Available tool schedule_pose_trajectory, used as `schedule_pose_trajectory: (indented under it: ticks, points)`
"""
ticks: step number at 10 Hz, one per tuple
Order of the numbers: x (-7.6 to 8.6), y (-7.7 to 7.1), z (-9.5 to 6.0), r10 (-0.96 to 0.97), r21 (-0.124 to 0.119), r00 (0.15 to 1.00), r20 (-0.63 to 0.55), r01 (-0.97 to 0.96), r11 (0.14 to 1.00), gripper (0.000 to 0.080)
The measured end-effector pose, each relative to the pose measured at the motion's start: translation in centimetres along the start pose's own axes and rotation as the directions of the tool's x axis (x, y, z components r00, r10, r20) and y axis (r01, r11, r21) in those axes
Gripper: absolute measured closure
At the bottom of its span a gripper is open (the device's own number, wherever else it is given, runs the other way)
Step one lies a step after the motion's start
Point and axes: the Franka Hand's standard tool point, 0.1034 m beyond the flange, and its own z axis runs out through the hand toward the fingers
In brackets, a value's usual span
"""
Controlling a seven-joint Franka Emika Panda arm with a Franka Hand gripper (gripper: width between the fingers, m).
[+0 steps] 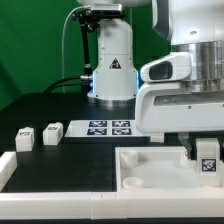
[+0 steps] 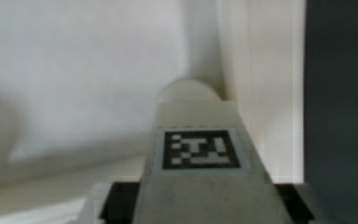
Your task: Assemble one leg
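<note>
Your tool sits low at the exterior view's right, clamped on the leg, a small white blocky post with a black-and-white square tag facing the camera. The leg hangs over the near right corner of the tabletop, the large white tray-like square with a raised rim and a round socket near its left corner; you cannot tell from this view whether the leg's lower end touches the tray floor. The wrist view gives you what the exterior view hides: the leg runs straight out from between the dark finger pads, which press its two sides, its far end rounded and its tag sharp in the middle. Beyond it you see smooth white plastic, a raised wall and a dark strip of counter, all blurred. The exterior view alone shows you the rest of the layout: two more loose legs lie on the black counter at the exterior view's left, well apart from the tool, with the flat marker board between them and the arm's base. A long white bar lies at the left edge. Everything white looks matte and hard-edged; the counter is a dull black cloth-like surface.
</note>
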Motion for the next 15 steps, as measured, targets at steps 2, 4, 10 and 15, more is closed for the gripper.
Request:
schedule_pose_trajectory:
  ticks: [2, 4, 10, 15]
  points:
    - [-0.13, 0.01, 0.01, 0.254, 0.004, 0.967, 0.006, -0.254, 0.967, 0.0509]
    - [-0.16, 0.00, 0.03, 0.484, 0.013, 0.875, 0.019, -0.484, 0.875, 0.0508]
    - [-0.56, -0.45, 0.12, 0.832, 0.001, 0.553, 0.041, -0.833, 0.553, 0.0506]
    - [-0.61, -0.58, 0.20, 0.546, 0.018, 0.837, 0.034, -0.547, 0.837, 0.0153]
